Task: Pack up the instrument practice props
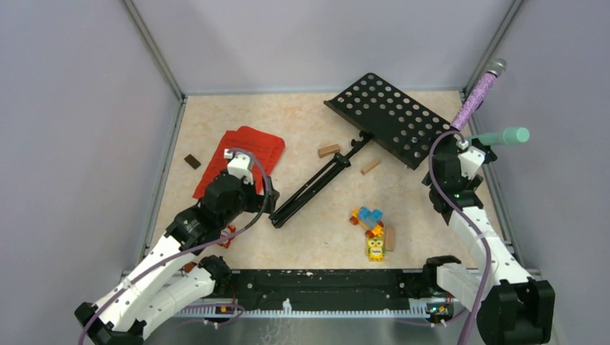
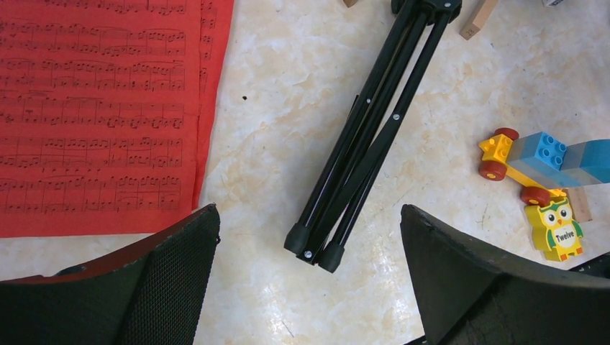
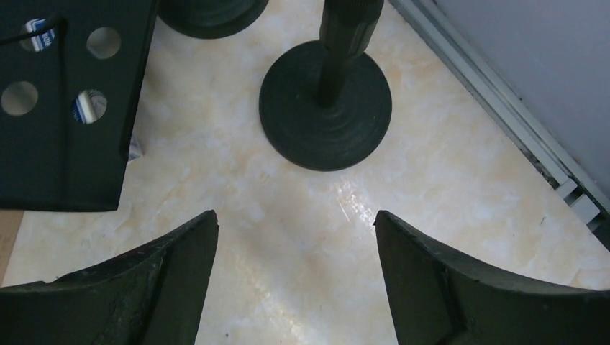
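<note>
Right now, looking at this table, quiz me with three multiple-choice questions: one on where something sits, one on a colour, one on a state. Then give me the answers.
1. Where does the red sheet music lie relative to the folded tripod legs?
A) to their left
B) to their right
C) on top of them

2. What colour is the steeply tilted microphone by the right wall?
A) mint green
B) purple
C) black

3. The left claw is
A) shut on a tripod leg
B) shut on the sheet music
C) open, holding nothing

Answers:
1 A: in the top view the pages lie left of the legs.
2 B: it is glittery purple, and the mint-green microphone points sideways.
3 C: its fingers stand wide apart, gripping nothing.
</note>
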Controlling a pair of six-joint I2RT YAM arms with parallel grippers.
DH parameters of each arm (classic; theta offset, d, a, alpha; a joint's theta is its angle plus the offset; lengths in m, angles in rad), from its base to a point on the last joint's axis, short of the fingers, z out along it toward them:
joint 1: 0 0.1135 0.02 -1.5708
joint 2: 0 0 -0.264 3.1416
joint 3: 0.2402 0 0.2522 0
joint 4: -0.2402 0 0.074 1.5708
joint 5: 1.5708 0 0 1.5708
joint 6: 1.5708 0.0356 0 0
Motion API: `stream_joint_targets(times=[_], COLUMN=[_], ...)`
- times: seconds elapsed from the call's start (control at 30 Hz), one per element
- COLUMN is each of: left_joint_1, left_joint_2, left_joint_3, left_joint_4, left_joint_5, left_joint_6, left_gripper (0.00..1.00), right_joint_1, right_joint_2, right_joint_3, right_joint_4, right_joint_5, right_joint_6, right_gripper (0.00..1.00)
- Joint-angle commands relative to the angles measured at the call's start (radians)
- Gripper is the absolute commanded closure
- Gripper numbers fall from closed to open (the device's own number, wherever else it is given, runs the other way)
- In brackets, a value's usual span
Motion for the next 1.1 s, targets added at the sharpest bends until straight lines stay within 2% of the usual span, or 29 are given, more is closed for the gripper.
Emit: stream_joint_targets(times=[0.0, 0.17, 0.33, 0.53, 0.8, 0.9, 1.07], left_joint_1=[0.005, 0.005, 0.003, 0.003, 0.004, 0.003, 0.004], left_joint_2=[-0.029, -0.059, -0.046, -0.045, -0.043, -0.044, -0.046], left_joint_3=[-0.002, -0.013, -0.012, -0.013, -0.016, -0.015, -0.017], left_joint_4=[0.038, 0.049, 0.050, 0.054, 0.060, 0.061, 0.063], left_joint_5=[0.018, 0.032, 0.050, 0.059, 0.077, 0.080, 0.081], left_joint_6=[0.016, 0.019, 0.022, 0.022, 0.027, 0.027, 0.027], left_gripper=[0.01, 0.01, 0.01, 0.01, 0.01, 0.01, 0.01], right_joint_1=[-0.028, -0.077, -0.182, -0.247, -0.293, -0.310, -0.318], right_joint_2=[0.005, 0.028, 0.112, 0.226, 0.407, 0.440, 0.460], right_joint_3=[-0.084, -0.181, -0.193, -0.261, -0.184, -0.164, -0.194], right_joint_4=[0.375, 0.686, 0.832, 1.115, 1.262, 1.281, 1.375], right_joint_5=[0.131, 0.113, 0.061, -0.014, -0.052, -0.065, -0.089], right_joint_6=[-0.118, -0.235, -0.298, -0.401, -0.489, -0.499, -0.513], right_gripper=[0.22, 0.22, 0.20, 0.21, 0.27, 0.49, 0.81])
